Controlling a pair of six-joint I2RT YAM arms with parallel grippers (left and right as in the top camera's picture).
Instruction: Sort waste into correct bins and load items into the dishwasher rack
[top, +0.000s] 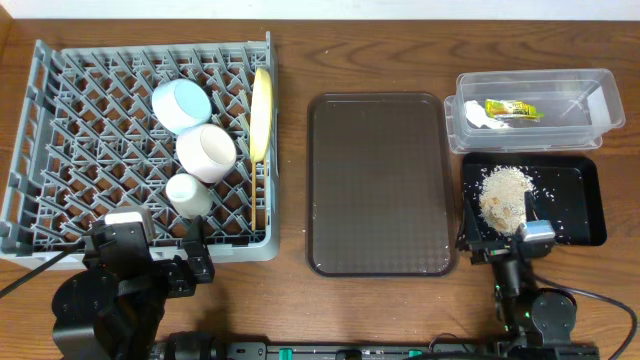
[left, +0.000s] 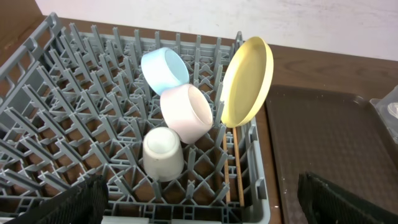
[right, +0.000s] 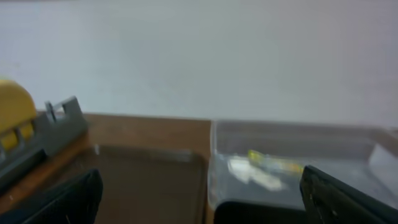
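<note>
The grey dishwasher rack (top: 60, 120) holds the light blue bowl (top: 180, 105), white bowl (top: 206, 150), small pale cup (top: 188, 194), yellow plate (top: 261, 112) standing on edge, and wooden chopsticks (left: 236, 168). The clear tub (top: 590, 95) holds the yellow-green wrapper (top: 513, 109) and white scrap (top: 476, 118). The black tray (top: 580, 210) holds beige crumbs (top: 505, 192). My left gripper (left: 199, 202) is open and empty at the rack's front edge. My right gripper (right: 199, 196) is open and empty at the black tray's front edge.
The brown serving tray (top: 378, 182) lies between rack and bins on the wooden table. Both arm bases sit at the table's front edge. A pale wall stands behind the table.
</note>
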